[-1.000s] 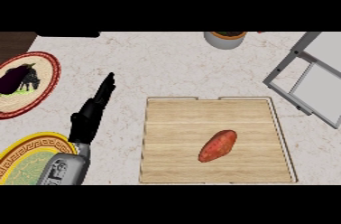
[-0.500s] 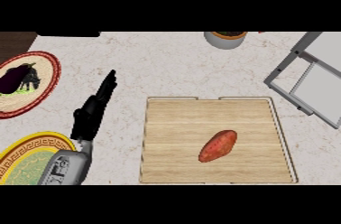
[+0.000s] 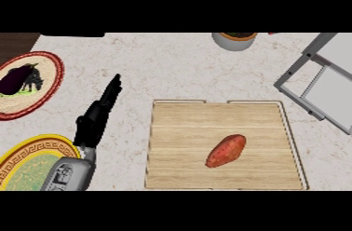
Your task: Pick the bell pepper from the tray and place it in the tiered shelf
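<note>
Holding one bell pepper (image 3: 226,151), the tray (image 3: 186,132) lies beside the left hand (image 3: 93,125), fingers (image 3: 111,90) straight and empty.

The pale speckled worktop (image 3: 186,71) carries a wooden tray (image 3: 186,127) near its front edge, a red-rimmed plate (image 3: 17,104) at the left edge, a yellow-rimmed plate (image 3: 27,169) at the front-left corner, a bowl (image 3: 233,41) at the back edge and a grey tiered shelf (image 3: 328,88) at the right edge.

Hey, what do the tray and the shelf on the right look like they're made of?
The tray looks like pale matte wood: grain lines run across it. The shelf seems to have a smooth grey frame, probably metal, around flat whitish panels; their material is unclear.
</note>
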`<state>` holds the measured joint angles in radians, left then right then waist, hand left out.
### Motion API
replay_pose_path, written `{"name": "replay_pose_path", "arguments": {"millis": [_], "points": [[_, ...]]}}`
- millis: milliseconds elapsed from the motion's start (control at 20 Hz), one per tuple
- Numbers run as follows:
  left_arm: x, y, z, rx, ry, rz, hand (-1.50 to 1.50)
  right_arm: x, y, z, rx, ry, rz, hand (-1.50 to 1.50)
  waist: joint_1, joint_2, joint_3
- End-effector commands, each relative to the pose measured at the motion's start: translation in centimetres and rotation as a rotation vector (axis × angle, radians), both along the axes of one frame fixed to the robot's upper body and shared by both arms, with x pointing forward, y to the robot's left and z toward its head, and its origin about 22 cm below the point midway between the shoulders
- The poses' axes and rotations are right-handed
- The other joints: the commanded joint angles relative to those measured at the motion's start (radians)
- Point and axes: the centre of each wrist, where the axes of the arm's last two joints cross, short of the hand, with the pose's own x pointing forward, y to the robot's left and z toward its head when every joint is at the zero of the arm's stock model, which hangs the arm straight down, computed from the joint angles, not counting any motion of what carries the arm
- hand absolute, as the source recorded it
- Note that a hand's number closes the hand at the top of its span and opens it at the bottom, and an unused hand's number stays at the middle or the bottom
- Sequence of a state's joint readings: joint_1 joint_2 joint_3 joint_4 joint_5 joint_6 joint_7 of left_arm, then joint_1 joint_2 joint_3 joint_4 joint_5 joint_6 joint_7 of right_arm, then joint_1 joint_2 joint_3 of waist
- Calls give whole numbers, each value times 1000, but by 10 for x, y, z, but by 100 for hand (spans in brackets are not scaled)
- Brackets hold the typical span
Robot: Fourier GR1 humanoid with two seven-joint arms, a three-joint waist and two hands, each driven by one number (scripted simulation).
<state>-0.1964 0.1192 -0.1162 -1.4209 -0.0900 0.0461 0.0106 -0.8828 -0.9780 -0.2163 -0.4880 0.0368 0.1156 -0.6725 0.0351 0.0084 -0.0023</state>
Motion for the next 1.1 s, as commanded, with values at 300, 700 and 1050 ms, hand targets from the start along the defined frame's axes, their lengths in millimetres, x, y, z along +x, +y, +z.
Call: {"name": "replay_pose_path", "arguments": {"millis": [300, 700, 1050], "points": [[18, -12, 20, -10, -3, -1, 0, -15, -28, -7, 129, 62, -19, -150, -1, 6, 5], [0, -3, -3, 2, 13, 9, 0, -8, -23, 13, 223, 110, 143, -150, -5, 2, 4], [-8, 3, -5, 3, 13, -5, 0, -25, -38, 56, 463, 49, 139, -150, 6, 3, 4]]}}
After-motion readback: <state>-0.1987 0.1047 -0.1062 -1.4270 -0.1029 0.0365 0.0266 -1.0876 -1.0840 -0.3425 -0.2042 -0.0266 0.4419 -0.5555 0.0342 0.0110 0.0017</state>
